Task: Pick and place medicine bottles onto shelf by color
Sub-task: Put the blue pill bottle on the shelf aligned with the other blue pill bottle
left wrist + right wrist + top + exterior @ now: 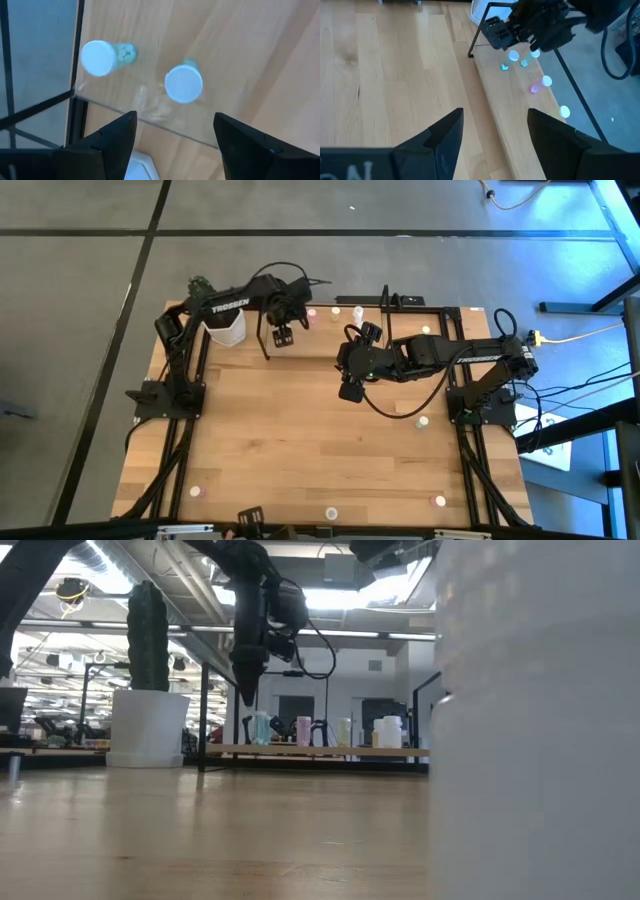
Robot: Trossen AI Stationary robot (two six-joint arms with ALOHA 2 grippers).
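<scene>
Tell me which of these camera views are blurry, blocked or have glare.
Low view: a huge out-of-focus whitish object right at the lens blocks the right side, and bright ceiling lights glare behind the cactus pot. Left wrist view: the two white-capped bottles look soft, the open left gripper frames them. High view: blue cast at the right edge. Right wrist view: bottles on the shelf glow overexposed.

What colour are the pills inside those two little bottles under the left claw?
Pale green, seen through the two bottles with white caps; the left wrist view shows it best.

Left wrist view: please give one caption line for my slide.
Open left hand above two small white-capped bottles with pale green contents standing on the shelf's light wooden floor.
</scene>
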